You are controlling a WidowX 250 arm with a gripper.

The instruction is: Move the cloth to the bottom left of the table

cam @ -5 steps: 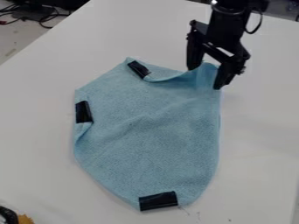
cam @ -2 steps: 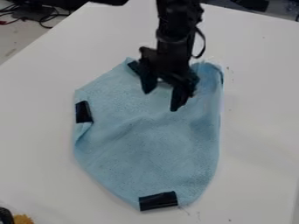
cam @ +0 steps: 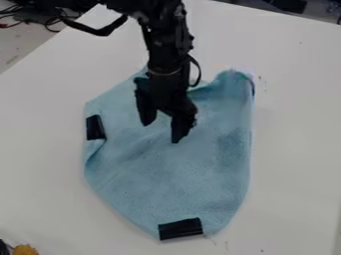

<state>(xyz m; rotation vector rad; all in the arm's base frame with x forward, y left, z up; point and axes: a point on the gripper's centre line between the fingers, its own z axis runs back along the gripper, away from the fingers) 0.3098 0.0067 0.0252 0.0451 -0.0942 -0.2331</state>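
The black gripper (cam: 161, 133) hangs over the upper middle of the cloth, its two fingers spread apart with nothing between them. Beneath it the light blue cloth (cam: 180, 174) lies mostly flat on the white table (cam: 293, 149), slightly left of the view's middle. Black patches mark its left edge and bottom edge. The upper right corner of the cloth is bunched up, and the left edge is folded a little. The arm hides part of the cloth's top edge.
A yellow-orange object (cam: 25, 249) beside something black is at the bottom left corner of the view. Cables (cam: 50, 19) lie beyond the table's upper left edge. Dark items stand behind the far edge.
From the cloth's upper right corner, the gripper has moved left and down over the cloth's upper middle. That corner is no longer between its fingers; the cloth's outline has hardly shifted.
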